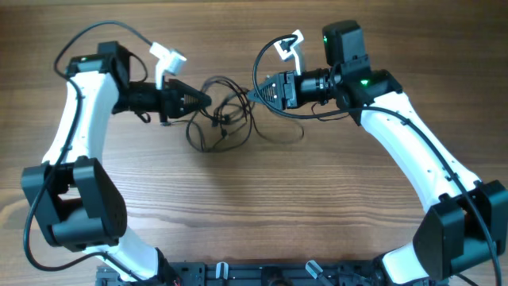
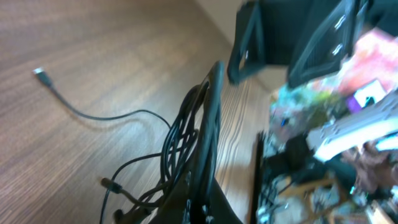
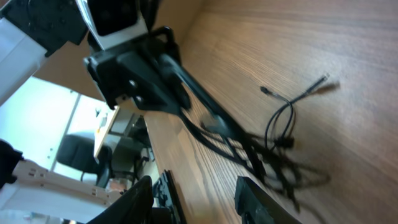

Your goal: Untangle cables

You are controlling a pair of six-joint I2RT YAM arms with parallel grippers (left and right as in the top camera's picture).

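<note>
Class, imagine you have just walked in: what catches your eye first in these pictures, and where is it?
First, the tangle of thin black cables in the upper middle of the wooden table. From the left side, the left gripper is shut on the cables at the tangle's edge. From the right side, the right gripper, jaws apart, hangs at the opposite edge.

The brown wooden table (image 3: pixel 348 50) with fine grain lies under the right gripper (image 3: pixel 196 199), and past its edge, ahead and left of this gripper, a black office chair (image 3: pixel 78 152) stands in bright pale light, while right of the left gripper (image 2: pixel 214 74) is blurred colourful clutter (image 2: pixel 323 93).
</note>
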